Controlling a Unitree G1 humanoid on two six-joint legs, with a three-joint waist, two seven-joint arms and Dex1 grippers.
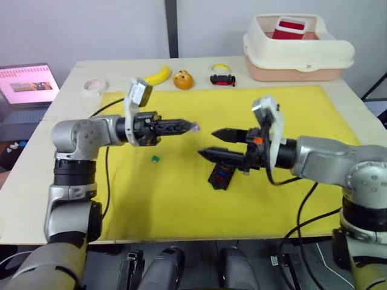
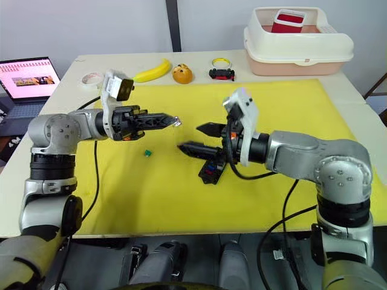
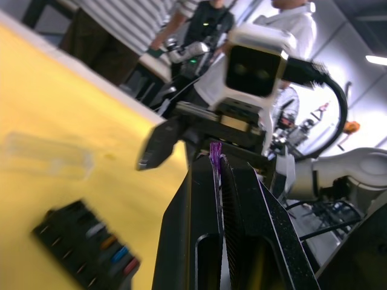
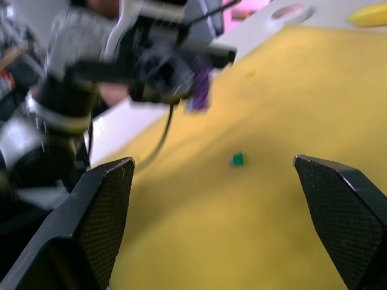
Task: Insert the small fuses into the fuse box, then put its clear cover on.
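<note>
My left gripper (image 1: 188, 126) is shut on a purple fuse (image 3: 214, 154) that sticks out past its tips, held above the yellow mat. Facing it a short way off, my right gripper (image 1: 213, 144) is open and empty. The black fuse box (image 1: 221, 175) lies on the mat just under and behind the right gripper's fingers. In the left wrist view the fuse box (image 3: 84, 248) holds several fuses in its slots, and the clear cover (image 3: 45, 157) lies on the mat beside it. A green fuse (image 1: 155, 159) lies loose on the mat below the left gripper.
The yellow mat (image 1: 181, 205) covers most of the table. Along the back edge are a tape roll (image 1: 94, 86), a banana (image 1: 158, 75), an orange object (image 1: 183, 79), a small black-and-red item (image 1: 222, 79) and a cream tub (image 1: 299, 51). A laptop (image 1: 27, 84) stands at the left.
</note>
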